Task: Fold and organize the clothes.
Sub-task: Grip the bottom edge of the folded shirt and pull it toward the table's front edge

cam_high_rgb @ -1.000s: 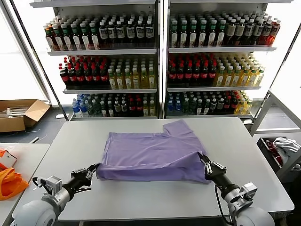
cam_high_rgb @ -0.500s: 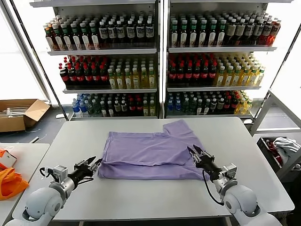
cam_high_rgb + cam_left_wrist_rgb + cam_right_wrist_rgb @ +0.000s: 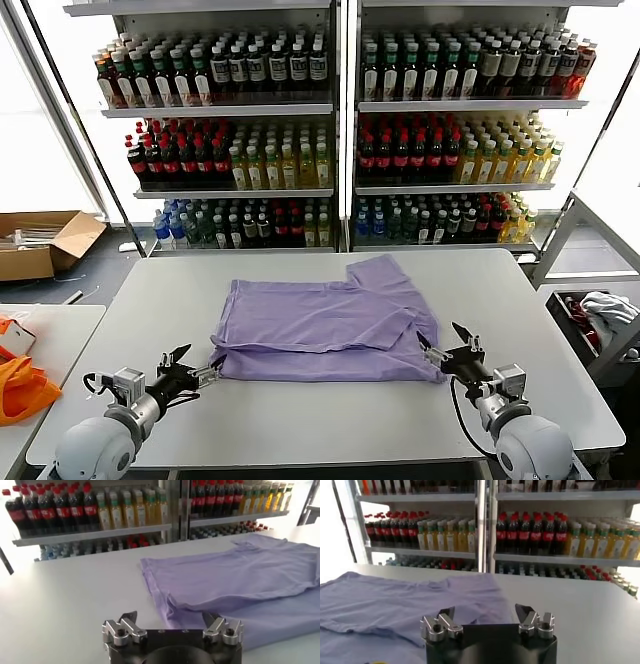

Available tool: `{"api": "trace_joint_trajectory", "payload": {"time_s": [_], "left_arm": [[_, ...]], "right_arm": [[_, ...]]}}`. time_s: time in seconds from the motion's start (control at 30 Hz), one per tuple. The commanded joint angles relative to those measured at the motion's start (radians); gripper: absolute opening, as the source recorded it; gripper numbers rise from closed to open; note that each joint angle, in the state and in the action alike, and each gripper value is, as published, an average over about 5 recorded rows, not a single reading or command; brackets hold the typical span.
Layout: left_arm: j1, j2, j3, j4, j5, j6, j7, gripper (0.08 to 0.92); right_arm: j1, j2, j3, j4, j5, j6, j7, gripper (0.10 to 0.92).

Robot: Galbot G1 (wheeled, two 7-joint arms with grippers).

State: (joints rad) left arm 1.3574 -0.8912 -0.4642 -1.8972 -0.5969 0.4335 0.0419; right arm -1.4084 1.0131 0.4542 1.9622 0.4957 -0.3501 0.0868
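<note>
Lavender T-shirt (image 3: 325, 330) is seen lying folded over at mid-table (image 3: 520, 300), a fold apparently just laid; left gripper (image 3: 186, 372) and right gripper (image 3: 448, 352) are spread wide and empty beside its near corners. Fresh grips are likely required next.

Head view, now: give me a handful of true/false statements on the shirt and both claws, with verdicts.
1. The lavender thin-fabric T-shirt lies on the grey table. True.
2. The left claw is clamped on the shirt's hem. False: its jaws stand open, just off the shirt's near left corner, holding nothing.
3. The right claw is open at the shirt's near right corner. True.
4. The shirt is rolled into a tight tube. False: it lies flat, with one layer folded over another.
5. Shelves of bottles stand behind the table. True.
6. A cardboard box sits on the table beside the shirt. False: the brown cardboard box is on the floor, off to the left.
</note>
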Motion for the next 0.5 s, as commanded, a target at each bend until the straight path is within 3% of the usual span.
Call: {"api": "trace_joint_trajectory", "payload": {"time_s": [0.03,0.4,0.5], "left_arm": [[0.027,-0.047,0.017,0.018,0.042,0.0,-0.006,0.819],[0.011,-0.047,0.023,0.036,0.034,-0.005,0.024,0.817],[0.012,-0.046,0.027,0.038,0.035,-0.005,0.037,0.766]], "right_arm": [[-0.108,0.051,0.04,0.033,-0.048,-0.045,0.032,0.817],[-0.047,0.106,-0.044,-0.014,-0.055,-0.042,0.033,0.542],[-0.042,0.101,-0.047,-0.013,-0.05,-0.042,0.032,0.464]]}}
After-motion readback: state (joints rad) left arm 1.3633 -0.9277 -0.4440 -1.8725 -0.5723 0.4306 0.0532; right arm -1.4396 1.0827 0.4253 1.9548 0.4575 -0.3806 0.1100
